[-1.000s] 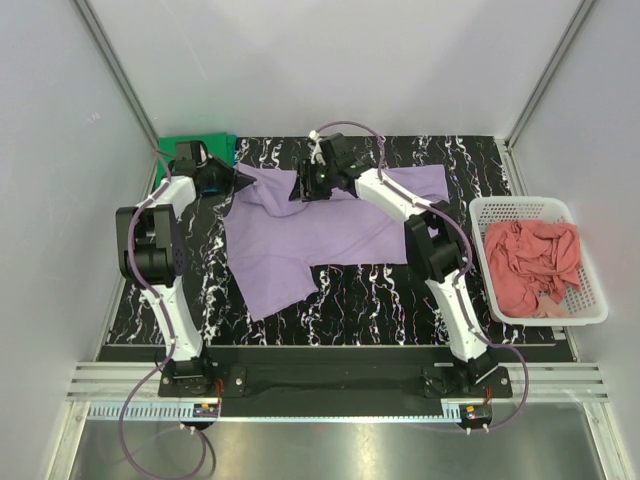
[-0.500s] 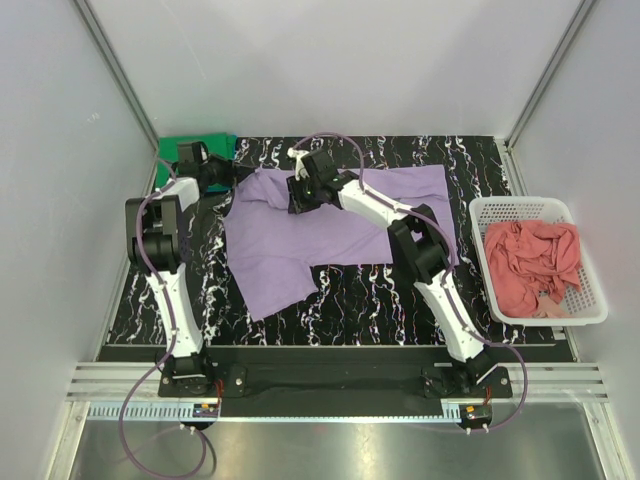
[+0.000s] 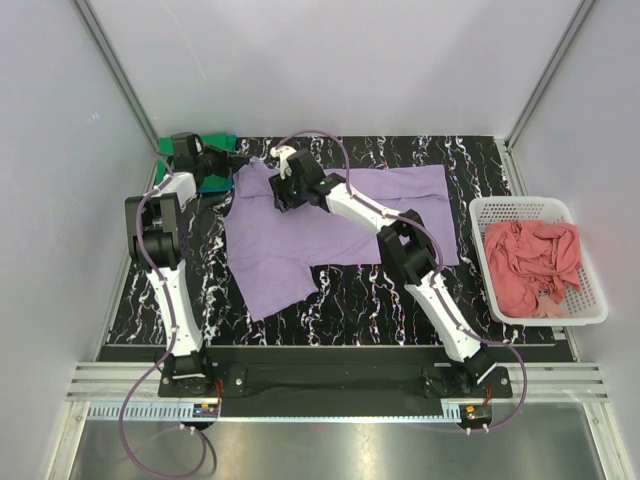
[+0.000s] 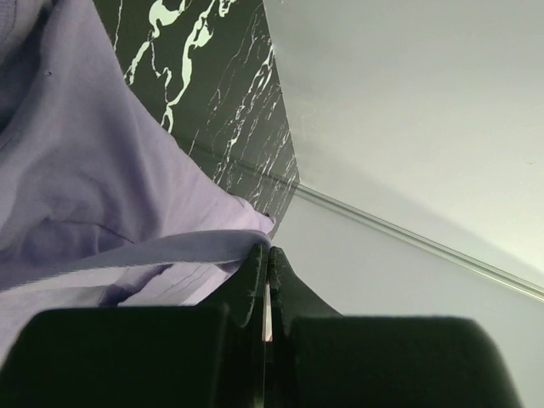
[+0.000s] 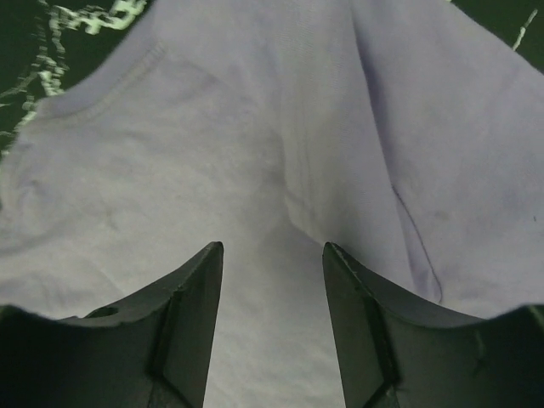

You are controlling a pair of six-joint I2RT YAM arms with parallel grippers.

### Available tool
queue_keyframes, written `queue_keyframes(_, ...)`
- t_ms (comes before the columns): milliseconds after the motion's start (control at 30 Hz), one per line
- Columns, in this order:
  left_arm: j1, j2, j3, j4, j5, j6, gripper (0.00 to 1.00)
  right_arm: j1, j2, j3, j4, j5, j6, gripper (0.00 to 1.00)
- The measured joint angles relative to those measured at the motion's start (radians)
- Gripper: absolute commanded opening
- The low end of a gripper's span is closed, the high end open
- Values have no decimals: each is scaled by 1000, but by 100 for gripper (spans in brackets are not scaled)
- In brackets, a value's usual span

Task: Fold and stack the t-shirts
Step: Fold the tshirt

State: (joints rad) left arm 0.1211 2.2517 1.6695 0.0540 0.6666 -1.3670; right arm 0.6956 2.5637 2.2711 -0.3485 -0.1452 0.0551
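Observation:
A light purple t-shirt [image 3: 300,235] lies spread on the black marbled table [image 3: 380,290]. My left gripper [image 3: 240,163] is at the shirt's back left corner, shut on the cloth edge; in the left wrist view the gripper [image 4: 270,249] pinches the purple hem [image 4: 127,255]. My right gripper [image 3: 276,194] is open just above the shirt near its back edge; in the right wrist view it [image 5: 272,248] has purple cloth [image 5: 255,144] between and below the tips. A bright green shirt [image 3: 225,143] lies folded at the back left corner, partly hidden by the left arm. No blue shirt shows clearly.
A white lattice basket [image 3: 520,205] stands at the right edge and holds a crumpled salmon pink shirt [image 3: 535,260]. White walls close in the back and both sides. Both arms reach far toward the back left.
My right gripper has moved left along the shirt's back edge. My left gripper has shifted back with the shirt's corner, drawing that corner toward the back left.

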Motion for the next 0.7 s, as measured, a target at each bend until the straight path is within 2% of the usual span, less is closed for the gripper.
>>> queue_keyframes(300,-1,7,0,-16,0,11,0,2,87,53,5,128,-55,62)
queue_keyframes(600,-1,7,0,-44,0,35,0,3,111,127,-24,199,-73,46)
queue_keyframes(700,-2,7,-4,-45,0,39,0,3,133,171,-39,215,-69,45)
